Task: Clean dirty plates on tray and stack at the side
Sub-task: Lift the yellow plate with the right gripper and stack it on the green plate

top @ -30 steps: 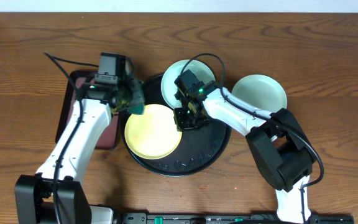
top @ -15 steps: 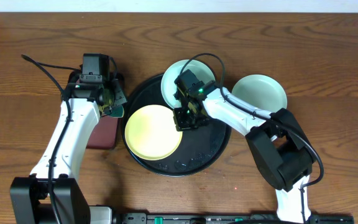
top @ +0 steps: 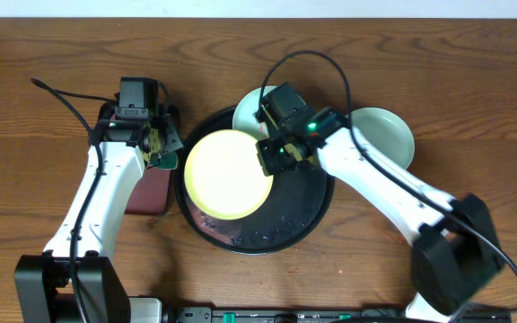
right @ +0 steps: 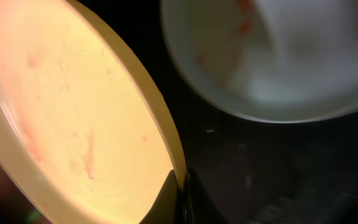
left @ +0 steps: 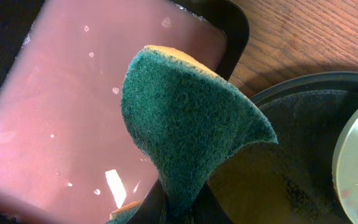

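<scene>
Pale yellow plate (top: 227, 175) is over the left half of the round black tray (top: 267, 231), its right rim pinched in the closed right gripper (top: 274, 158). It is lifted off the tray. Up close it shows faint red smears. A mint plate (top: 246, 108) sits at the tray's far rim, mostly hidden by the right arm (top: 375, 179), and it is blurred in the wrist view. A second mint plate (top: 386, 131) rests on the table (top: 438, 54) just off the tray's right edge, its near side covered. The left gripper (top: 161, 149) is clamped on the green sponge (left: 185, 124), above the rectangular tray (left: 73, 106), which from overhead is largely hidden under the arm.
</scene>
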You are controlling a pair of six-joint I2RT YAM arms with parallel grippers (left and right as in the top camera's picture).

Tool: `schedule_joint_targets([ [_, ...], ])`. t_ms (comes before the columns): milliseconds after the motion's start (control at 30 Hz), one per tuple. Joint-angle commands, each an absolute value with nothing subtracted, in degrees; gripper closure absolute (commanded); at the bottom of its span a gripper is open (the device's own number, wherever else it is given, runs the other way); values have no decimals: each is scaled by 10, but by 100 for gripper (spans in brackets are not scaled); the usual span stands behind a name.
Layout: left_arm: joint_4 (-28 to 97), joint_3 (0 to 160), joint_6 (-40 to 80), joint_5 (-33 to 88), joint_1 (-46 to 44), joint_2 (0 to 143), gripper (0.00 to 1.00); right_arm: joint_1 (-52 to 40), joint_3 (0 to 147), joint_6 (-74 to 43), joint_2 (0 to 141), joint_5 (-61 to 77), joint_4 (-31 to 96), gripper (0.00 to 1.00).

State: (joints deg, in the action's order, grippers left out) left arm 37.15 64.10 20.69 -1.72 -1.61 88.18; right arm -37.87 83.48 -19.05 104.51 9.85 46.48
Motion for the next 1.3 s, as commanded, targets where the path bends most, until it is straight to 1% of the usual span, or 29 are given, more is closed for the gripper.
schedule_joint_targets([
  [0,375,642,200,-26,-14,881,93,-379,845,-170,1006,-15,481,99],
  [333,375,640,200,-26,-14,881,93,-385,845,-170,960,-145,510,99],
  [600,375,640,200,-26,-14,881,92,-432,845,-143,955,-271,521,99],
  [767,375,640,200,-26,-14,881,92,-460,845,-143,955,-370,522,99],
  [867,375,640,200,-26,-14,881,92,-478,845,-143,955,-461,520,99],
  [967,375,640,200,-26,-14,881,92,-492,845,-148,955,-524,518,99],
  [1100,375,640,200,-26,-14,881,92,-495,845,-163,955,-557,517,99],
  [1267,375,640,200,-26,-14,881,92,-482,845,-206,955,-556,518,99],
])
